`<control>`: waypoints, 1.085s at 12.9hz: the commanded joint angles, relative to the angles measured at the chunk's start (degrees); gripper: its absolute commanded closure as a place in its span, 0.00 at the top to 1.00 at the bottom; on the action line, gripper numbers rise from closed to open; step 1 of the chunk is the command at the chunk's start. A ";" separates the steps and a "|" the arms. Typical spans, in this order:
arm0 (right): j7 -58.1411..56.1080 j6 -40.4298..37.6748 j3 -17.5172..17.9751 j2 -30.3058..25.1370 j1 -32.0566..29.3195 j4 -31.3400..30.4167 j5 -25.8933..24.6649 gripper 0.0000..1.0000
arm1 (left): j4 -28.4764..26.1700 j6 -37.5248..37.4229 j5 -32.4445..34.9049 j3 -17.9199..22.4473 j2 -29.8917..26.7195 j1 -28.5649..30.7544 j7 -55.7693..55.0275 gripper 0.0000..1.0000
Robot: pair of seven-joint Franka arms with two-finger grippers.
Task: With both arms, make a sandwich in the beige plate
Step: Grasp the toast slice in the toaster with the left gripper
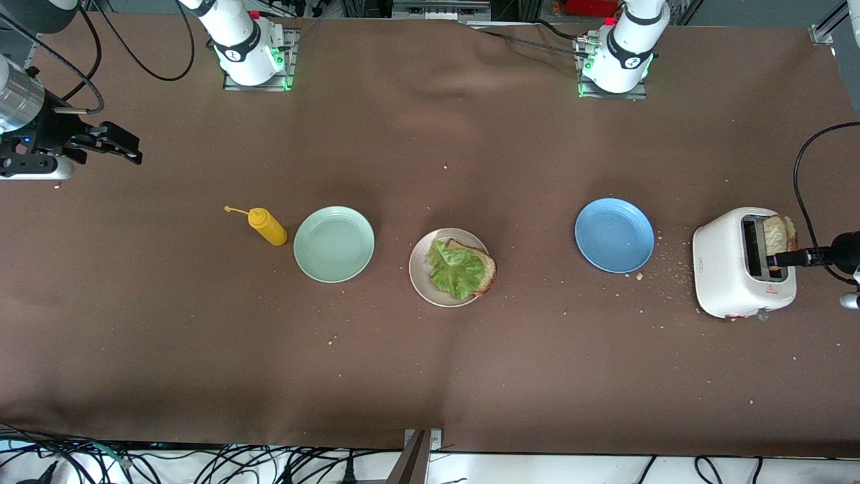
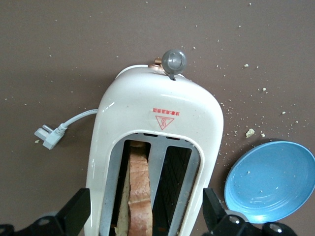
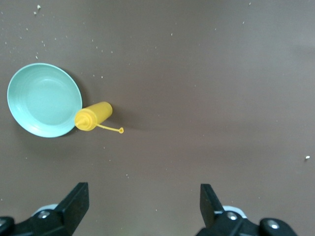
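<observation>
Left tool [image 2: 142,216] hangs wide open, straddling the white toaster [image 2: 157,147] around the brown bread slice [image 2: 139,191]: light, crumbly; pinch flat faces gently. Right tool [image 3: 140,206], wide open, moves over bare table [image 3: 206,73].

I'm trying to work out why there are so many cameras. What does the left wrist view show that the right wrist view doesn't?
Only the left wrist view shows the white toaster with a bread slice standing in one slot, its unplugged cord plug, the blue plate beside it, and the open left gripper over the toaster. Only the right wrist view shows the mint-green plate, the yellow squeeze bottle beside it, and the open right gripper over bare table. Both show the brown tablecloth scattered with crumbs.
</observation>
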 commanded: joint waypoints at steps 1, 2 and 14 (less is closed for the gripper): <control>0.20 -0.14 1.25 0.60 -1.43 3.13 0.18 1.00 | -1.60 -0.95 2.40 -0.17 -1.57 -0.26 -2.47 0.35; 0.11 -0.40 0.37 0.51 -1.34 3.23 0.61 1.00 | -1.60 -2.00 3.01 -0.17 -2.18 0.09 -2.92 0.00; -0.07 -1.47 0.19 1.65 -1.60 6.13 0.97 1.00 | 3.65 -7.70 3.02 -0.78 -2.98 -0.61 -3.28 0.00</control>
